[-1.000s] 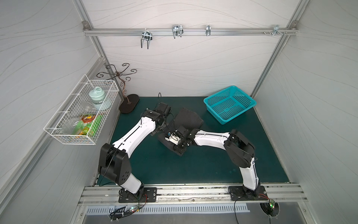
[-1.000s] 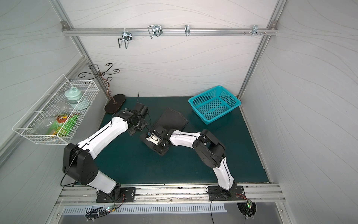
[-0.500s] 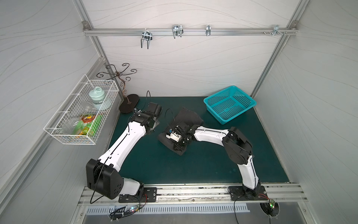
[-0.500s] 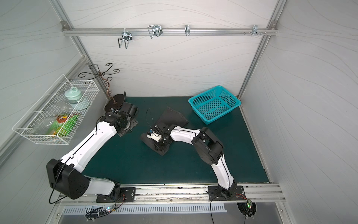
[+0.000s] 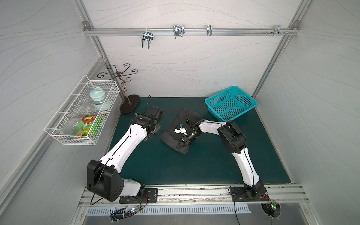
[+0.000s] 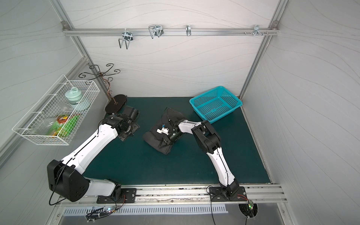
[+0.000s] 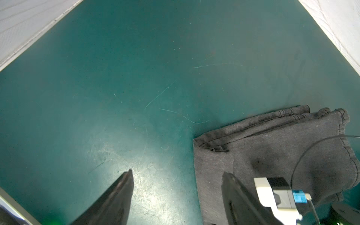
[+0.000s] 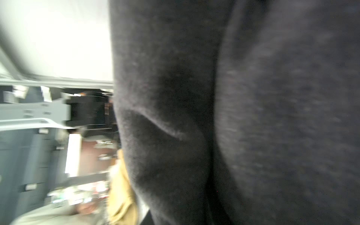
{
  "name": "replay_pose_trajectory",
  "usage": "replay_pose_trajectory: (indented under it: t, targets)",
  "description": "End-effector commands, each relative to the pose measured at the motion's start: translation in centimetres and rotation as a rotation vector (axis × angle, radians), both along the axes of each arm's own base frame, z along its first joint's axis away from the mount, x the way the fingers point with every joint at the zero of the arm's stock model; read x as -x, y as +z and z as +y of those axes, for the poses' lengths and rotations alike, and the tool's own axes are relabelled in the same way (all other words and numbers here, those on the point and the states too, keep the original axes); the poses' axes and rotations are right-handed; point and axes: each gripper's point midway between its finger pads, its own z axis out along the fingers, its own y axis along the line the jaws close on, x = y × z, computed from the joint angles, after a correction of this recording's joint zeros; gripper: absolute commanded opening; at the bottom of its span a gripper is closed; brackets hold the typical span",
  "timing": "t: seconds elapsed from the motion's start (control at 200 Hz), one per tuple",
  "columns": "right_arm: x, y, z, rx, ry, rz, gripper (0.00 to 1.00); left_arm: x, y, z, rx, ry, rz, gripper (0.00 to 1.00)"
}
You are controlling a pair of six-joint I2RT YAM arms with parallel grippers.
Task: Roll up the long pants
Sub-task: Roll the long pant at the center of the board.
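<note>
The long pants (image 7: 272, 155) are matt charcoal denim-like cloth; the table mat (image 7: 136, 78) is smooth, scuffed green; the basket (image 5: 230, 106), perforated teal plastic.

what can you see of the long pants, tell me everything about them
The long pants are dark charcoal grey, in a denim-like cloth with stitched hems and seams that show best in the left wrist view. They are not spread out: they are folded into a compact, layered bundle lying slantwise on the green mat, near its middle. The right hand lies on top of the bundle, but it is unclear whether it pinches any cloth. The open left hand is beside the bundle, holding nothing.
</note>
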Motion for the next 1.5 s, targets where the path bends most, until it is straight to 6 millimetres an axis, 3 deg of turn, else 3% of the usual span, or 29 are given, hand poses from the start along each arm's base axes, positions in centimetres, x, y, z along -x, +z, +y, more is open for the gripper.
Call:
replay_pose_trajectory:
  t: [0.0, 0.155, 0.33, 0.39, 0.67, 0.865, 1.0, 1.046, 1.271, 1.336, 1.496]
  targets:
    - [3.8, -7.1, -5.3, 0.33, -0.066, 0.403, 0.0, 0.0, 0.3, -0.4, 0.039, 0.007, -0.015, 0.76]
    - [3.0, -8.1, -6.9, 0.365, -0.129, 0.527, 0.0, 0.1, -1.7, -1.9, 0.121, -0.008, 0.006, 0.75]
    - [3.2, -8.3, -7.8, 0.412, -0.146, 0.598, 0.0, -1.2, -5.8, -6.7, 0.369, -0.095, -0.129, 0.76]
    - [3.5, -8.4, -8.2, 0.435, -0.14, 0.606, 0.0, -1.8, -6.3, -8.0, 0.471, -0.107, -0.218, 0.75]
    - [4.0, -9.2, -9.3, 0.494, -0.143, 0.61, 0.0, -1.2, -6.6, -8.9, 0.562, -0.116, -0.334, 0.78]
    - [4.1, -9.7, -9.4, 0.507, -0.141, 0.616, 0.0, -2.6, -5.9, -10.2, 0.741, -0.158, -0.614, 0.79]
    - [3.9, -9.8, -9.5, 0.513, -0.142, 0.609, 0.0, -2.4, -7.9, -12.2, 0.786, -0.238, -0.541, 0.8]
    - [3.8, -9.7, -9.5, 0.51, -0.142, 0.607, 0.0, -2.6, -8.1, -12.8, 0.803, -0.257, -0.54, 0.86]
    - [3.9, -9.6, -9.6, 0.514, -0.141, 0.601, 0.0, -4.1, -8.9, -14.3, 0.859, -0.297, -0.577, 0.88]
    - [3.8, -9.6, -9.7, 0.512, -0.142, 0.597, 0.0, -4.3, -9.8, -14.5, 0.865, -0.299, -0.563, 0.98]
    - [3.3, -9.4, -10.1, 0.509, -0.158, 0.597, 0.0, -4.7, -11.9, -14.1, 0.866, -0.291, -0.532, 0.99]
